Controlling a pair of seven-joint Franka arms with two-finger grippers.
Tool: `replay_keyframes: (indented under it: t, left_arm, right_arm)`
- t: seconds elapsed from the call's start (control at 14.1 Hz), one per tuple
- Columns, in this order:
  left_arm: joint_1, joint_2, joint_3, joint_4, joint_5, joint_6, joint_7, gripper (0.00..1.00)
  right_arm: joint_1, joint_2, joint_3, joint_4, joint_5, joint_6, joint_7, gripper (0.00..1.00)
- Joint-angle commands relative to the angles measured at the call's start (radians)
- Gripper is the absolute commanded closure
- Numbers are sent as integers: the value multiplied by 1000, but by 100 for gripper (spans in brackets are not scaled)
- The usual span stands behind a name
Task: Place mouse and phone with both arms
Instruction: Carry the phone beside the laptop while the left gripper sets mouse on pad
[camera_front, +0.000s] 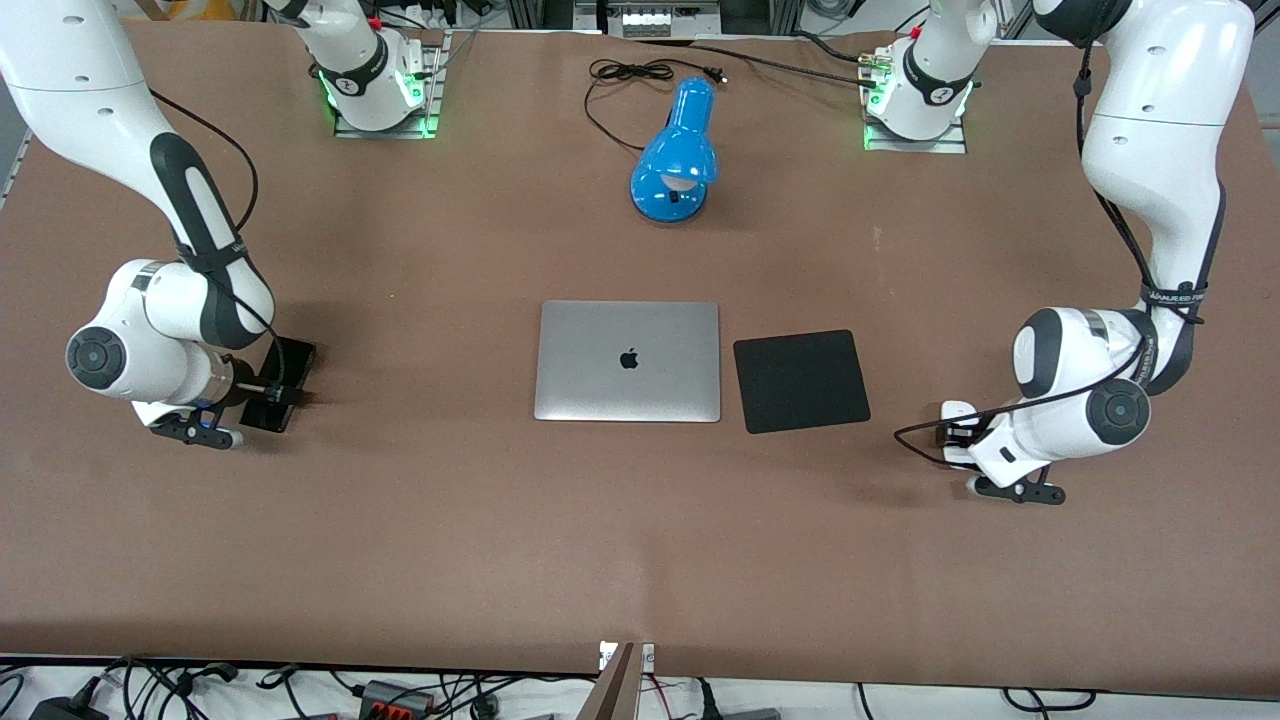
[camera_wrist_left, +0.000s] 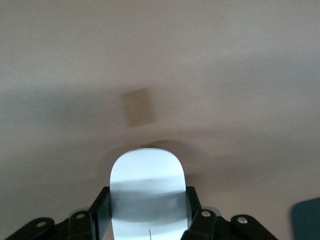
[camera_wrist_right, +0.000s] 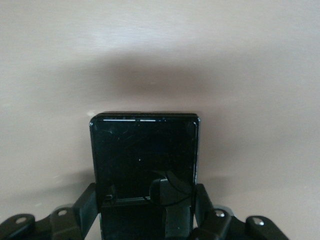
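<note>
The black phone (camera_front: 291, 359) is between the fingers of my right gripper (camera_front: 274, 392), low over the table at the right arm's end. In the right wrist view the phone (camera_wrist_right: 144, 150) fills the gap between the closed jaws of my right gripper (camera_wrist_right: 145, 206). The white mouse (camera_front: 957, 410) is held by my left gripper (camera_front: 955, 428), low over the table at the left arm's end. In the left wrist view the mouse (camera_wrist_left: 146, 172) sits clamped between both fingers of my left gripper (camera_wrist_left: 147, 212). I cannot tell whether either object touches the table.
A closed silver laptop (camera_front: 628, 361) lies mid-table with a square black mat (camera_front: 800, 380) beside it, toward the left arm's end. A blue desk lamp (camera_front: 678, 155) and its black cable (camera_front: 625, 75) lie nearer the bases.
</note>
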Motion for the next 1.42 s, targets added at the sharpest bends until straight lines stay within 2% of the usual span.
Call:
replay_keyframes:
  t: [0.0, 0.14, 0.28, 0.43, 0.85, 1.35]
  left_arm:
    - [-11, -36, -57, 8, 0, -64, -43, 67]
    - [-15, -44, -109, 8, 1, -89, -55, 68]
    - [-41, -45, -140, 7, 0, -120, -113, 69]
    - [-63, -44, -169, -8, 3, -136, -239, 69]
    - [-190, -28, -160, -12, 15, -112, -429, 69]
    - [-192, -14, -161, -36, 73, -80, -430, 68]
  right_arm:
    - [16, -47, 59, 120, -8, -212, -3, 73]
    - [47, -39, 90, 208, 4, -308, 4, 73]
    - [88, -38, 128, 218, 18, -300, 23, 73]
    - [157, -15, 136, 227, 23, -276, 23, 72]
    - [328, 51, 134, 225, 21, -171, 231, 70]
    - [415, 119, 136, 218, 23, -84, 323, 70]
